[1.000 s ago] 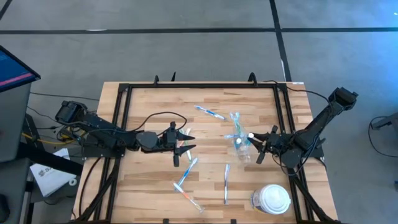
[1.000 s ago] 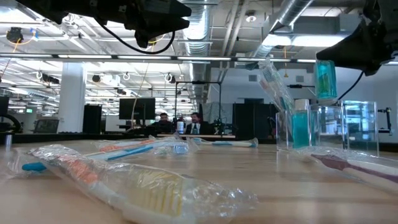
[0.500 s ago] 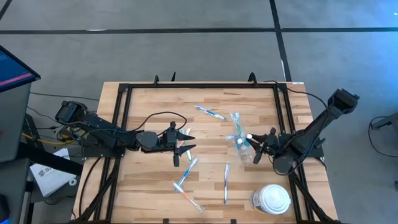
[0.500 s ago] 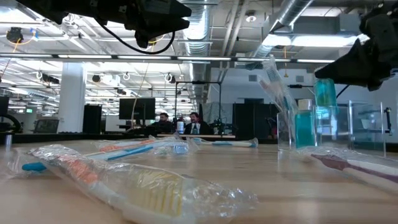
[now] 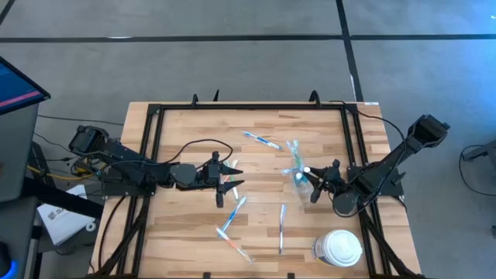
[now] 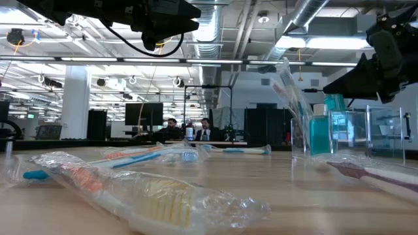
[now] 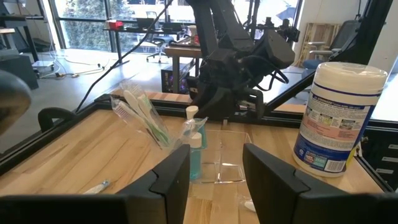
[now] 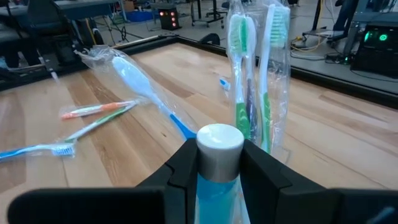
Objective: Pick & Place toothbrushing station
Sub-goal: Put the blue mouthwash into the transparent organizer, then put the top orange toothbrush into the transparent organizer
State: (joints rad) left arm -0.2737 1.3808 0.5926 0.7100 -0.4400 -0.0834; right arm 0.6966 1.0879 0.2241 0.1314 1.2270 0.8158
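**Tube going into the cup**

The right claw (image 8: 214,177) is gripping a small teal tube with white cap (image 8: 219,144) over the clear plastic cup (image 7: 219,163) on the wooden bench (image 5: 186,225), beside wrapped green toothbrushes (image 8: 256,74). Next it probably needs lowering and releasing. The left claw (image 5: 235,175) is waiting half-open, empty.

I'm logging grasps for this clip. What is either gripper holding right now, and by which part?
The right gripper holds a small teal tube by its white cap, at the clear cup. The left gripper is open and holds nothing.
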